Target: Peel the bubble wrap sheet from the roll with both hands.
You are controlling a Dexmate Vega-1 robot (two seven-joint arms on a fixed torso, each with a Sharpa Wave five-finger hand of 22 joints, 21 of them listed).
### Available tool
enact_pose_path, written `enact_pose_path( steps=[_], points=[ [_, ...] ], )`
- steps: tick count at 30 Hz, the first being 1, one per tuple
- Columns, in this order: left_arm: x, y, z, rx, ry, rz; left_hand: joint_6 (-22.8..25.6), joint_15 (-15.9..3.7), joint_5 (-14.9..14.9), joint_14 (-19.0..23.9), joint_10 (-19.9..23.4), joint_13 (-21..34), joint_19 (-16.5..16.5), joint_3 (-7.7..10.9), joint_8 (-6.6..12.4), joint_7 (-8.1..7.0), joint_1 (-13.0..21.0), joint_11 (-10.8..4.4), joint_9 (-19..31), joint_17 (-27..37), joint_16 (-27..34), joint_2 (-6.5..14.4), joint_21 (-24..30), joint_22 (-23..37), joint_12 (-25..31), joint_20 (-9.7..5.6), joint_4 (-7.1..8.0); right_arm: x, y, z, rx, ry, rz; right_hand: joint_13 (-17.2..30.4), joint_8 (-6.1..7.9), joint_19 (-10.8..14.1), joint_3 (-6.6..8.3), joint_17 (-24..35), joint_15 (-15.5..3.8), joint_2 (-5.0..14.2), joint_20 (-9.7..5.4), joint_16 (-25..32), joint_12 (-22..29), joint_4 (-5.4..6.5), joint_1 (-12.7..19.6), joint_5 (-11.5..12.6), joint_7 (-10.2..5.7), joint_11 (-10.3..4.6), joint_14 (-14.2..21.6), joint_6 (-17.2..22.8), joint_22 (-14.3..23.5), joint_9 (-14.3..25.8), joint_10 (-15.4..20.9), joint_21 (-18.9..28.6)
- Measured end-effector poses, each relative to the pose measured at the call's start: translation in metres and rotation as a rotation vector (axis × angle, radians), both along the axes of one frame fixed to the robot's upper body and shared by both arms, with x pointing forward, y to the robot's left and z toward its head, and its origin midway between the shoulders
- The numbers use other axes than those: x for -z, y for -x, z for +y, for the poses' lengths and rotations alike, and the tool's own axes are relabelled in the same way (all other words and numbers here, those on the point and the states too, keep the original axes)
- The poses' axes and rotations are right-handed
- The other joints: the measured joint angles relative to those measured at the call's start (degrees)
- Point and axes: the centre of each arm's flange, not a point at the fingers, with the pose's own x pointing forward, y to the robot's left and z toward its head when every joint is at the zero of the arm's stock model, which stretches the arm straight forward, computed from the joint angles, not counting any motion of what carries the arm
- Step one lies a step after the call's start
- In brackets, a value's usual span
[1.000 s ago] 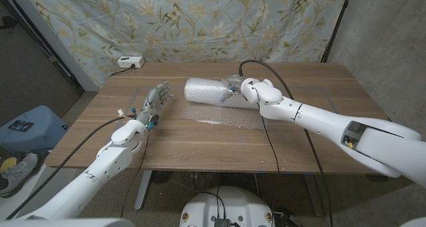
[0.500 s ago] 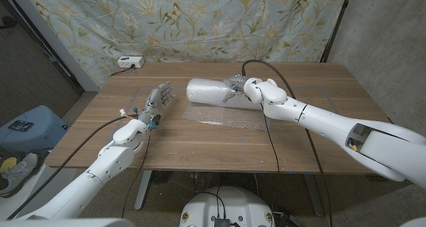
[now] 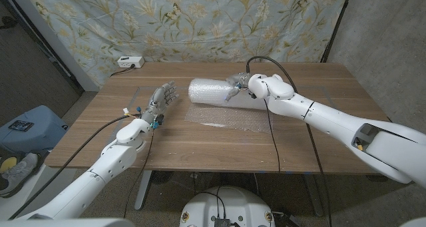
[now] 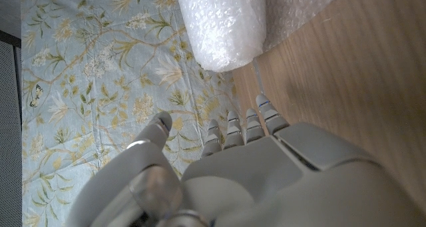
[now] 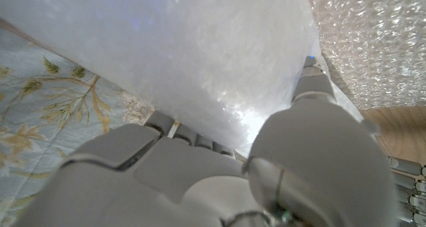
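Head view, going from the left: the left robot hand (image 3: 162, 98) is over the wooden counter (image 3: 100, 130), fingers spread apart and holding nothing, near the roll's left end but apart from it. A white power strip (image 3: 130, 61) sits at the counter's far left edge, in front of the floral cloth backdrop (image 3: 200, 20). The bubble wrap roll (image 3: 213, 91) lies on its side at the middle of the counter, with a loose bubble wrap sheet (image 3: 226, 117) spread flat on the wood in front of it. The right robot hand (image 3: 238, 84) grips the roll around its middle; the right wrist view shows its fingers (image 5: 313, 94) pressed against the wrap. In the left wrist view, the left hand's fingers (image 4: 229, 130) point toward the roll's end.
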Motion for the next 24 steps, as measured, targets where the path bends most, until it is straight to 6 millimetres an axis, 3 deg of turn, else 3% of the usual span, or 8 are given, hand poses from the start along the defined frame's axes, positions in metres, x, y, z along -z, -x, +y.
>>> enact_pose_path(
  steps=[14,24],
  points=[
    [-0.005,-0.001,-0.01,0.014,-0.011,-0.001,0.0,0.0,0.0,0.0,0.3,0.0,0.0,0.15,0.0,-0.01,0.0,0.31,0.0,0.0,0.0,0.0,-0.4,0.0,0.0,0.0,-0.15,-0.012,0.004,-0.013,-0.013,-0.064,0.075,0.0,0.0,0.4,0.27,0.0,0.04,0.8,0.43,-0.7,-0.1,0.27,0.4,0.0,0.84,0.64,0.1,0.2,0.3,0.0,0.2,-0.4],
    [-0.01,-0.001,-0.014,0.023,-0.029,-0.002,0.0,0.0,0.0,0.0,0.3,0.0,0.0,0.47,0.0,-0.01,0.0,0.31,0.0,0.0,0.0,0.0,-0.4,0.3,0.0,0.0,-0.16,-0.024,0.009,-0.024,-0.001,-0.134,0.1,0.0,0.0,1.0,0.42,0.9,-0.05,0.87,1.24,0.3,0.4,0.41,0.5,0.0,1.45,1.56,2.3,1.2,0.3,0.0,1.1,-0.4]
  ],
)
